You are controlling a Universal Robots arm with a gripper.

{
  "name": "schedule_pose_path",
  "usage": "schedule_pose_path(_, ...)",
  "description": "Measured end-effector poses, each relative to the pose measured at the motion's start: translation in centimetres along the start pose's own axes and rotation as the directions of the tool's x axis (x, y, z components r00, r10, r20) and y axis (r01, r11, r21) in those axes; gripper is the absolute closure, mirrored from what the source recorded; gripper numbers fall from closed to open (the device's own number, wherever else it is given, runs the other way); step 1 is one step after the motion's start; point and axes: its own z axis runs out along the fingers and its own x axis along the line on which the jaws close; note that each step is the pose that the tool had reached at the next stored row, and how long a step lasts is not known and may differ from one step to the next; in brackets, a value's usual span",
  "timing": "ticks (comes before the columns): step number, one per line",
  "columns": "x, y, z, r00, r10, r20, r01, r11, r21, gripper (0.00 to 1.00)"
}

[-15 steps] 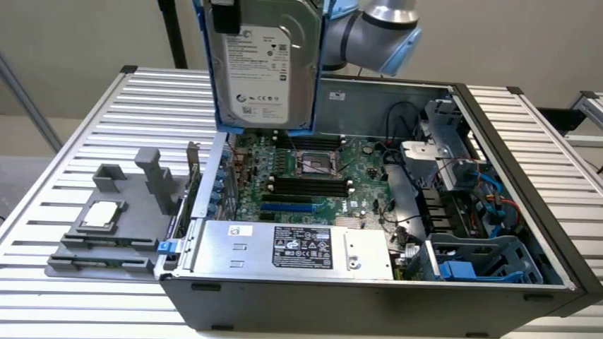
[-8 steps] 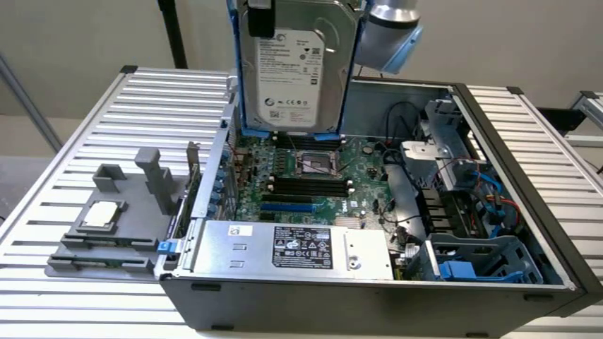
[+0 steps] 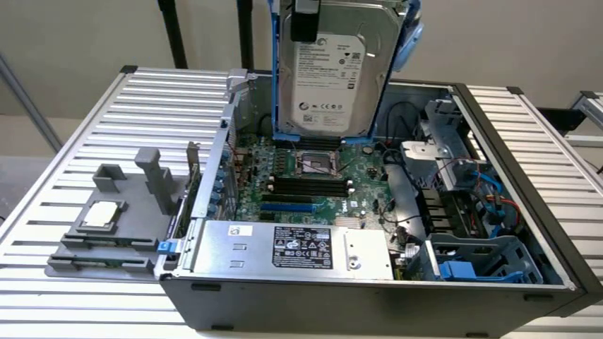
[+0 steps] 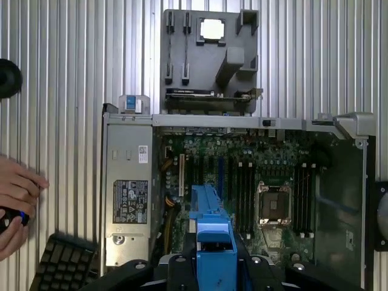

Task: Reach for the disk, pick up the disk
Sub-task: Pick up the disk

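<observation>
Disk up out of the open case

Closest to my wrist camera, low in the frame, is the blue plastic bracket (image 4: 213,242) of the disk, wedged between my black claw (image 4: 213,267) parts, which are pinching it from either side. In the exterior view the same flat silver-grey hard drive with its white printed label (image 3: 328,70) hangs upright at the top centre of the frame, blue bracket rails down both long edges, well above the green motherboard (image 3: 306,180) of the open dark grey computer case (image 3: 377,300). My claw (image 3: 306,18) grips it at the top edge of that frame.

Below the disk in the exterior view, at the case's near wall, lies the large silver box with a black label (image 3: 292,251). Lower left in that view, on the ribbed white slatted table (image 3: 169,92), sits a grey plastic fixture tray (image 3: 104,240) holding a small square silver chip (image 3: 101,215).

At the left edge of the wrist view, a person's hand (image 4: 18,197) rests on the table just above a black keyboard (image 4: 63,260).
</observation>
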Motion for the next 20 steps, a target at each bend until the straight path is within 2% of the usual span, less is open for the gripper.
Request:
schedule_pose_path(11,1.5,-4.7,-0.29,0.9998,0.0,0.0182,0.0,1.0,-0.0002,0.67)
schedule_pose_path(20,2.8,-8.42,-0.45,0.9996,0.0,0.0279,0.0,1.0,-0.0002,0.67)
